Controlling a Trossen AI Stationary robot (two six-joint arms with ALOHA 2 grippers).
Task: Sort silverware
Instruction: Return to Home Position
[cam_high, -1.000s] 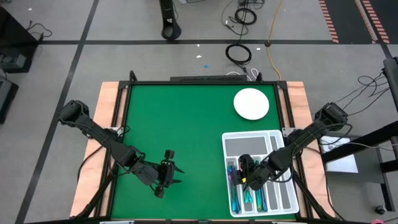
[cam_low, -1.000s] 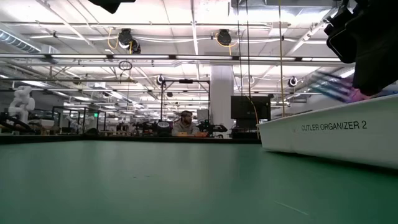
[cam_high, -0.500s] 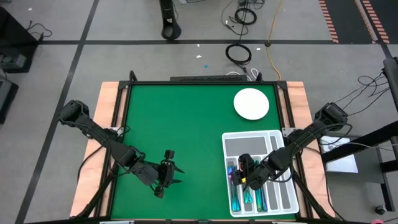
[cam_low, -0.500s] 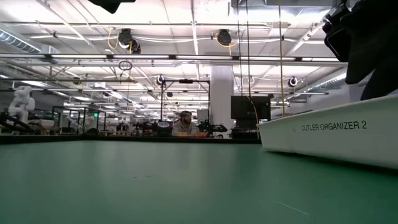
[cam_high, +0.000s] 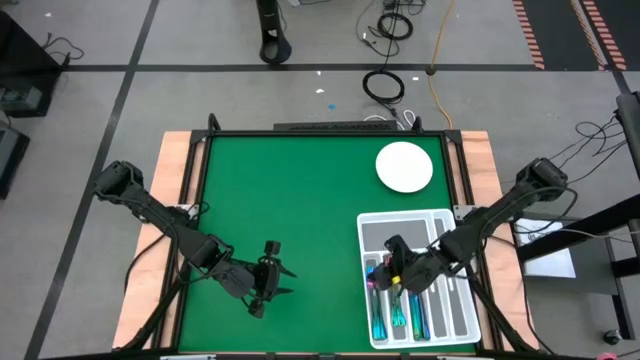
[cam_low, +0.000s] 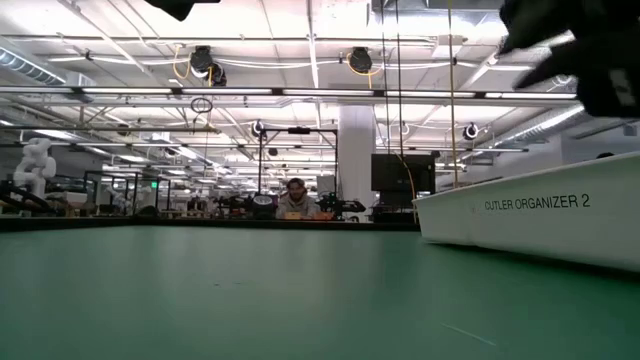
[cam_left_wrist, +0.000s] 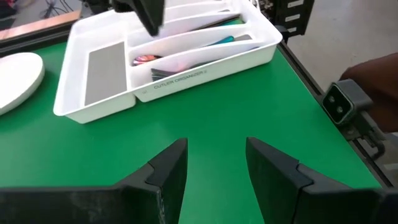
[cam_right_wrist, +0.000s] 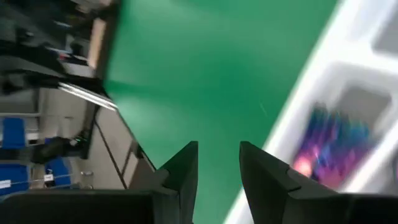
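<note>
The iridescent silverware (cam_high: 397, 315) lies in the long compartments of the white tray (cam_high: 390, 235) at the table's near right. It also shows in the left wrist view (cam_left_wrist: 186, 55) and, blurred, in the right wrist view (cam_right_wrist: 329, 146). My right gripper (cam_high: 388, 272) hangs open and empty above the tray's left compartments, and is seen high over the tray in the low view (cam_low: 570, 50). Its fingers (cam_right_wrist: 183, 165) point past the tray's wall toward the green mat. My left gripper (cam_high: 280, 281) waits open and empty over the near left of the mat, facing the tray (cam_left_wrist: 168, 56).
A round white plate (cam_high: 404, 166) sits on the mat beyond the tray, toward the far right corner. The green mat (cam_high: 290, 200) stretches between the two arms. The tray's wall (cam_low: 520, 215) stands up from the mat in the low view. A person sits far off in the room (cam_low: 296, 198).
A second ago a blurred iridescent piece showed at my right gripper just above the tray's rim in the low view; it no longer shows there. My right gripper has since risen above the tray and shifted slightly toward the far edge.
</note>
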